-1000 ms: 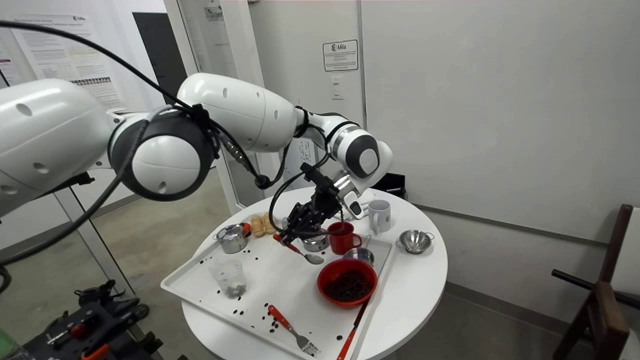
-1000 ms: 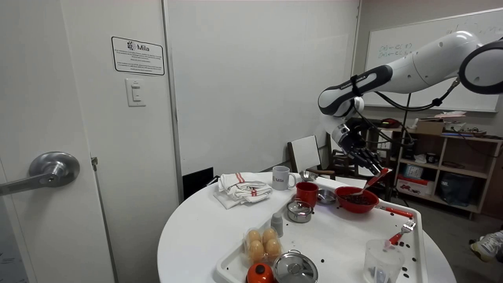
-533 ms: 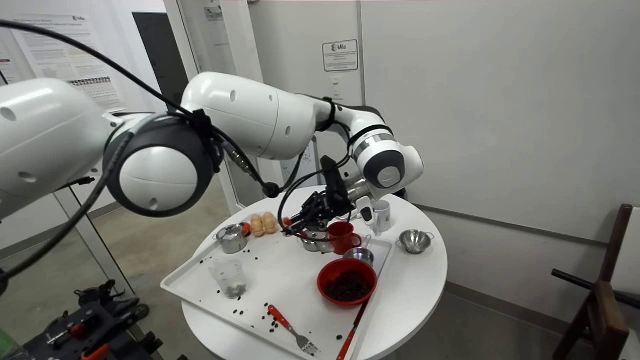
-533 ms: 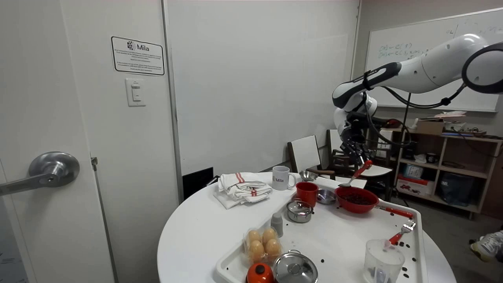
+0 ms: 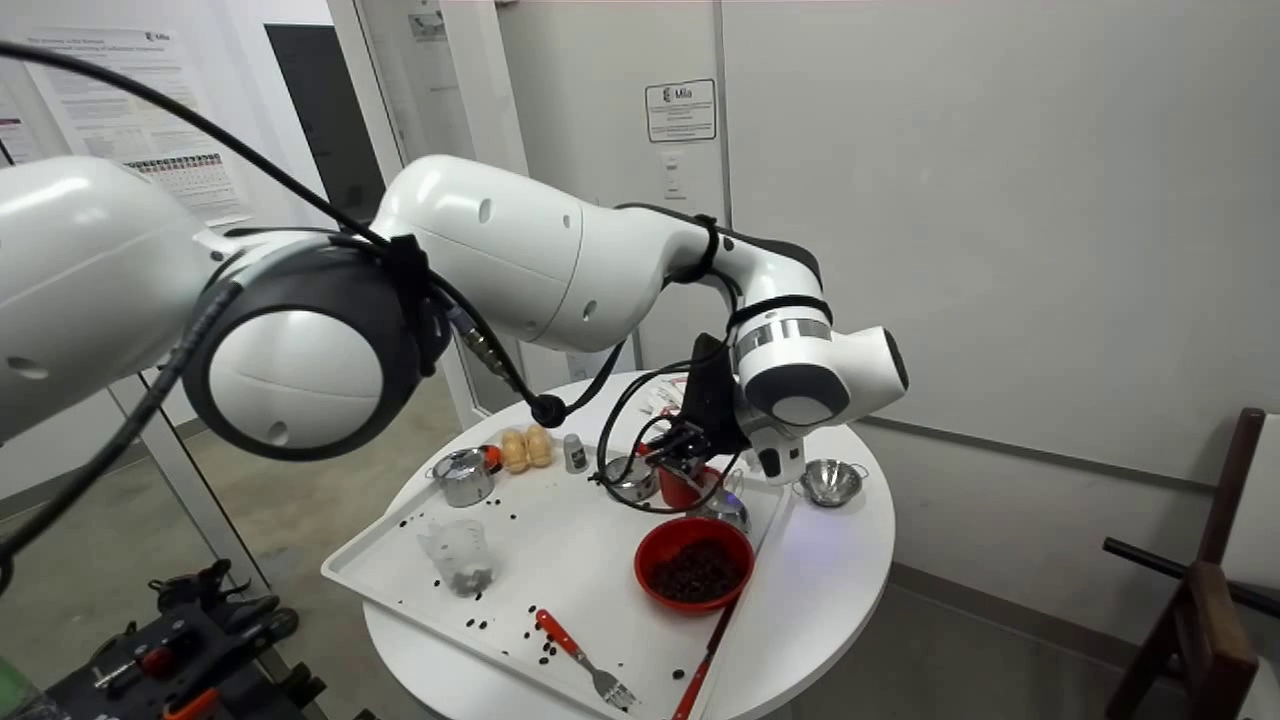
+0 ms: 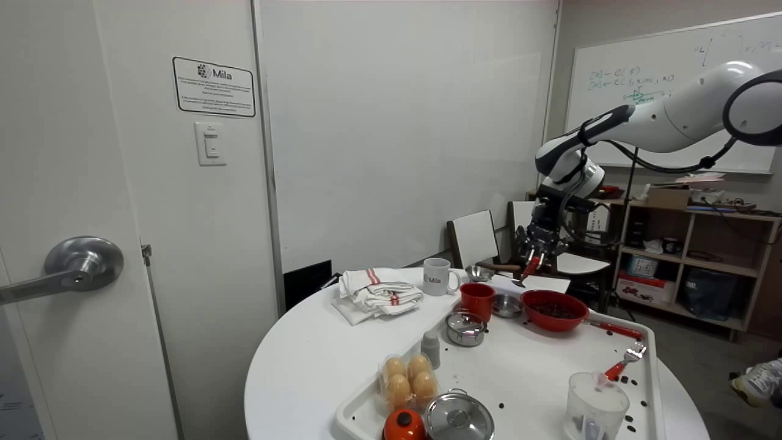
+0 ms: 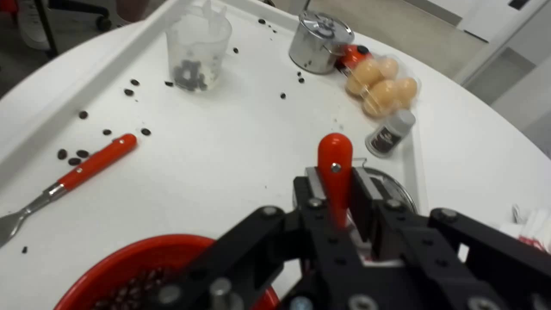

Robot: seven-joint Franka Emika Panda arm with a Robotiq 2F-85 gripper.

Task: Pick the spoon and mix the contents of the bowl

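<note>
The pincer (image 7: 338, 185) is pinching the spoon (image 7: 335, 148) by its red handle, one finger pressing on either side, and the rounded end is poking out past the fingertips. In an exterior view the spoon is slanting down from the pincer, outside the red bowl (image 6: 555, 324); its head is showing too small to make out. In the wrist view the red bowl is sitting below and to the left of the pincer, partly covered, and dark beans (image 5: 697, 573) are lying inside. In an exterior view the pincer is blocking part of a red mug (image 5: 679, 490), and a small steel bowl (image 6: 507, 306) is standing between it and the red bowl. Seen from the wrist, a small lidded pot (image 6: 465, 335) is standing on the white tray (image 7: 241, 112) behind the pincer's fingers. Left of the pincer a red-handled fork (image 7: 97, 165) is lying near loose beans (image 7: 82, 153), and farther up on that side a translucent cup (image 7: 198, 43) is standing. Up and right of the pincer a gray bottle (image 7: 389, 133) is standing beside brown eggs (image 7: 381, 97).
</note>
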